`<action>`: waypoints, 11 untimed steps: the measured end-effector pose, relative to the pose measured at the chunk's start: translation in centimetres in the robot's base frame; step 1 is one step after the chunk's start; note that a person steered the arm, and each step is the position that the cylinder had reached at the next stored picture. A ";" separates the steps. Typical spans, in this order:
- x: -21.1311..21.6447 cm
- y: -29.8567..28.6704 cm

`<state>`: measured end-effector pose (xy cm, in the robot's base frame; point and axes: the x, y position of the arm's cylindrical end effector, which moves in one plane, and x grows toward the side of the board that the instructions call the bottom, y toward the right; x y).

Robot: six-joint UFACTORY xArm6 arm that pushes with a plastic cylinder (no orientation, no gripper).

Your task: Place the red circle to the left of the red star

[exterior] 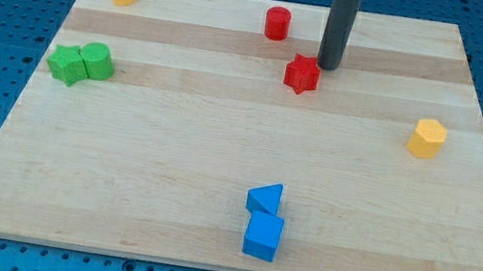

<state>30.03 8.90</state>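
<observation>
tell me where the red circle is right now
The red circle sits near the view's top edge of the board, just up and left of the red star, with my tip to its lower right beside the star.

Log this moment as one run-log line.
my tip: just right of red star, slightly above | red circle: up-left of star, apart | placement: not yet done
</observation>
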 end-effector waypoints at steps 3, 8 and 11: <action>-9.5 -5.3; -4.3 -8.7; 2.0 -11.5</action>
